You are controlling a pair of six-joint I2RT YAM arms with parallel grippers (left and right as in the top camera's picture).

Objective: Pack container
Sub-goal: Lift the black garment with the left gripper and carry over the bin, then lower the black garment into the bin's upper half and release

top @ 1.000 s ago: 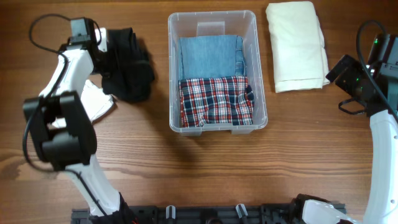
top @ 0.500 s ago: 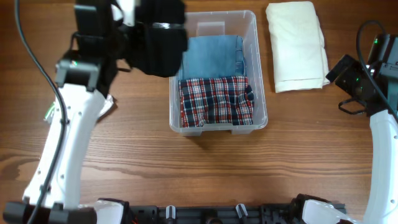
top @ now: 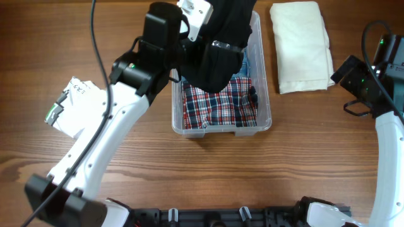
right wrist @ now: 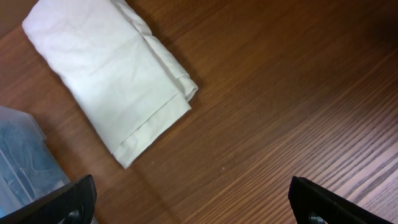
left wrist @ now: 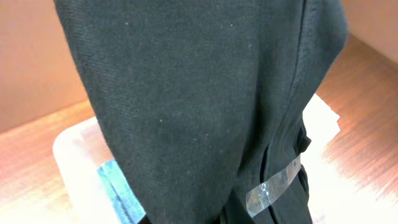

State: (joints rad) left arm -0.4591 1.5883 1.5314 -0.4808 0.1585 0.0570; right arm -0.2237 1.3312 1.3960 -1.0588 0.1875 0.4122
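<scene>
Overhead: the container (top: 221, 131) is set centrally, with a plaid garment (top: 218, 104) already packed. A black garment (top: 221, 57) is held above it, clamped in the left gripper (top: 211, 22); lowering and release are judged next. The right gripper (right wrist: 189, 196) is spread wide and empty.

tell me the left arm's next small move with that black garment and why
Probably lower it straight down: the black garment hangs from the left pincer over the far half of the container, above the denim, not yet resting inside.
</scene>
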